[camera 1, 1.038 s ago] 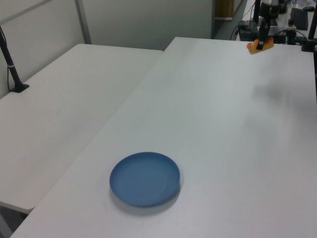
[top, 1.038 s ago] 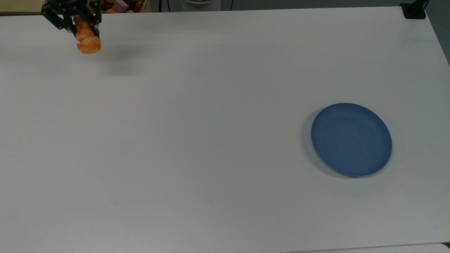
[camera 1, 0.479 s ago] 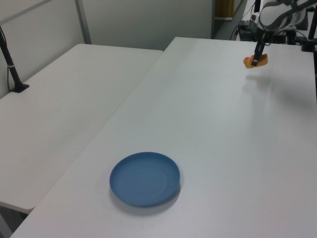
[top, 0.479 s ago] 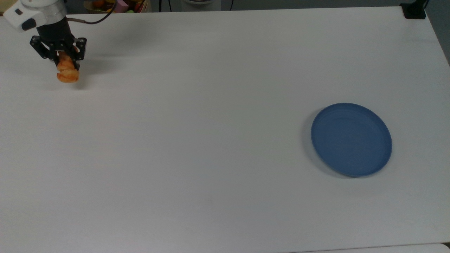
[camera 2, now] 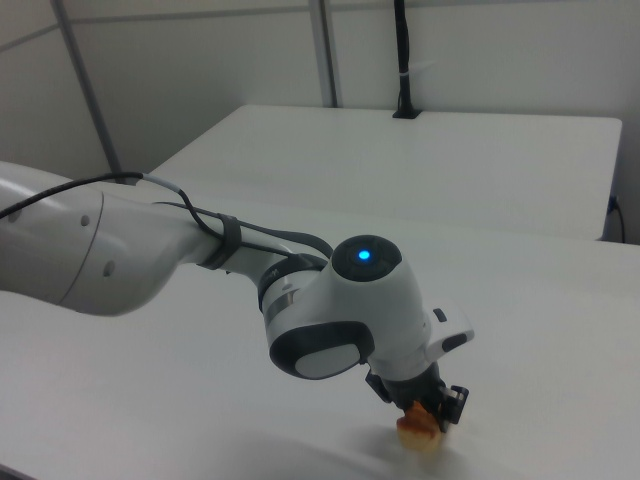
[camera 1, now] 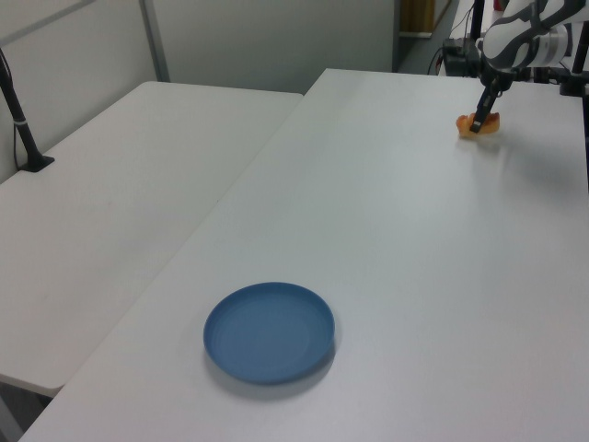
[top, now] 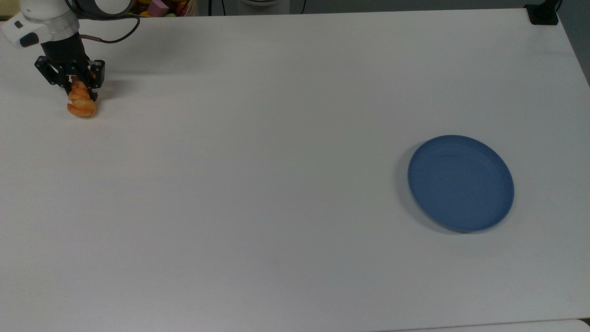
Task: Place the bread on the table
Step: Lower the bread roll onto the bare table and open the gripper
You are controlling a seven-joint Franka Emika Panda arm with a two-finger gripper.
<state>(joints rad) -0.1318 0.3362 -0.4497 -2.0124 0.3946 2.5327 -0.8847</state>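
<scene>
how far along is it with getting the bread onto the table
Nearly done. The bread has been carried well away from the empty blue plate and lowered to the table near the top view's upper left; its lower end looks to be touching the surface. The hand is shut on it. Left: open the hand and lift away.

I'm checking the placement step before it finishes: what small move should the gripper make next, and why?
Probably open the fingers and let go. The gripper is shut on the bread, whose lower end appears to rest on the table near the top view's left edge, far from the blue plate. After that, lift straight up.
</scene>
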